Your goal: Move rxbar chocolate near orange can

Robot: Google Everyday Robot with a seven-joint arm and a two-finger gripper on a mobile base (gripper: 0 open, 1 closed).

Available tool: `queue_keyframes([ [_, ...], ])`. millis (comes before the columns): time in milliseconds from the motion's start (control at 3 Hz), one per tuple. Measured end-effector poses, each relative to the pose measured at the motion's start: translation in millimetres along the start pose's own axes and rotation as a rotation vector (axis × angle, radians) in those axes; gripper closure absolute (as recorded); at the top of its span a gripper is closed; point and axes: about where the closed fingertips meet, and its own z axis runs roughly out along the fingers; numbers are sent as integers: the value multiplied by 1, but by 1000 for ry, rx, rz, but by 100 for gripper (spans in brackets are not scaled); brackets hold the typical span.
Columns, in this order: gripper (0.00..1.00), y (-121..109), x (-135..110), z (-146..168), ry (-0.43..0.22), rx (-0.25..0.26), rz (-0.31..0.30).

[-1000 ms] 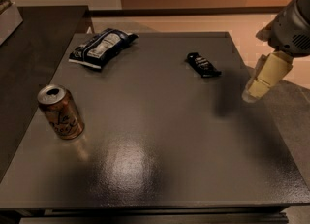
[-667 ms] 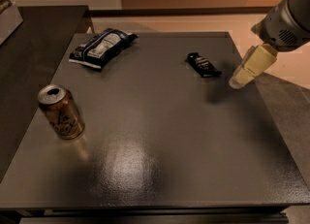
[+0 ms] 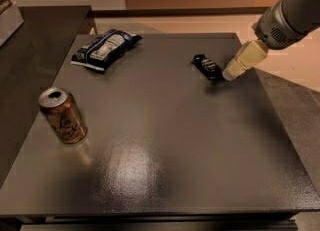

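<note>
The rxbar chocolate (image 3: pixel 207 66), a small flat black wrapper with white lettering, lies on the dark table (image 3: pixel 165 140) at the far right. The orange can (image 3: pixel 63 115) stands upright near the table's left edge, far from the bar. My gripper (image 3: pixel 230 74), cream-coloured on a grey arm, comes in from the upper right, and its tip sits just to the right of the bar, close to the bar's near end.
A puffy dark-blue-and-white snack bag (image 3: pixel 106 48) lies at the far left of the table. A darker counter (image 3: pixel 30 50) adjoins the table on the left. The table's right edge runs just beyond the gripper.
My gripper has moved left and away from the camera, from off the table's right side to right beside the bar. The bar, can and bag have not moved.
</note>
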Motion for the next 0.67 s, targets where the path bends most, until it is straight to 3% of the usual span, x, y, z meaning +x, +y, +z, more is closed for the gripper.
queue_keyframes([
  [667, 0, -4, 5, 46, 4, -31, 54],
])
